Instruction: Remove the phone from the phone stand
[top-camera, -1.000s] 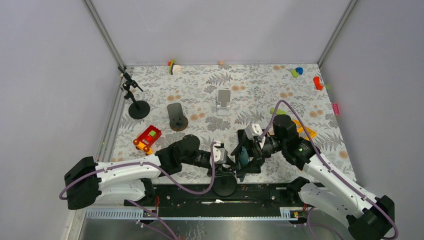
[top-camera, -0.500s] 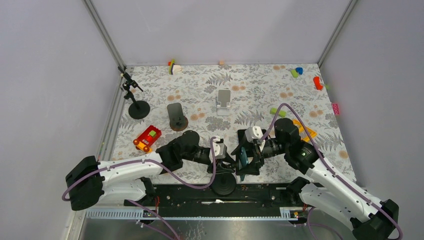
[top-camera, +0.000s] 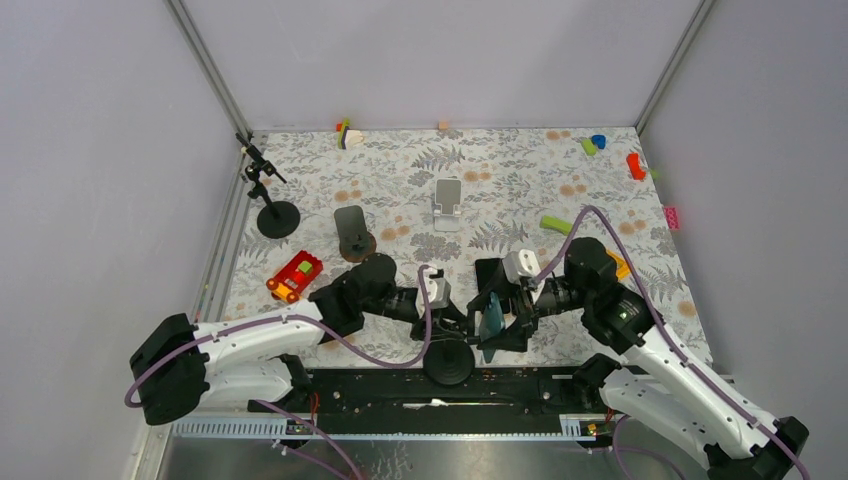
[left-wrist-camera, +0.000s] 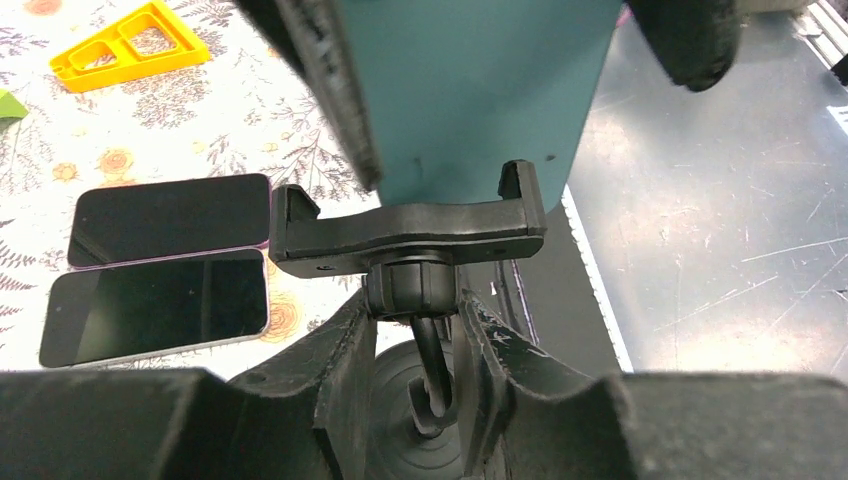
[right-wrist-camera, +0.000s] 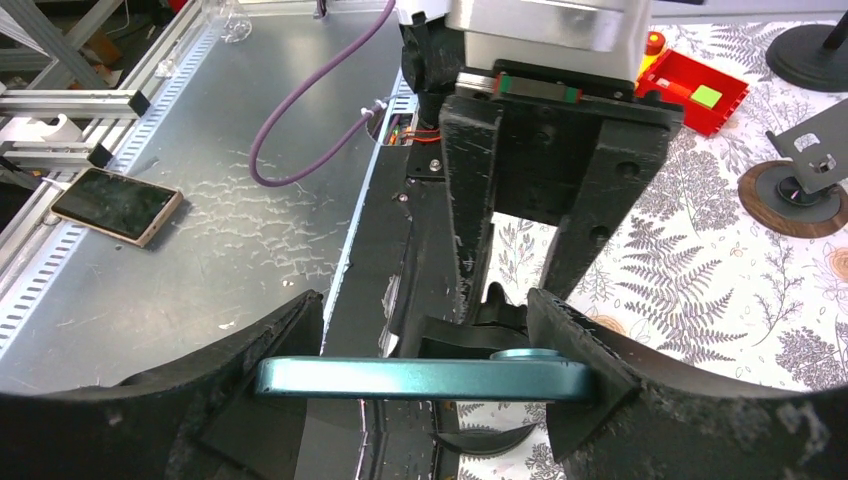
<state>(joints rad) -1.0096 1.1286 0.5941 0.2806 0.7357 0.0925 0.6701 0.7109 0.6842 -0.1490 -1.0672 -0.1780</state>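
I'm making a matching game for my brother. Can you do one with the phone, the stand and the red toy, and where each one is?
Things:
1. teal phone
2. black phone stand
3. red toy

Places:
A. on the table, away from both claws
B. between the fingers of the right claw
C. neck pinched by the left claw

Pairs: 1-B, 2-C, 3-A

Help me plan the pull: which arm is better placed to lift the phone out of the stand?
Right. The right gripper clasps the phone by its edges, so it likely only needs to lift. The left gripper is shut on the stand at its neck, bracing it.
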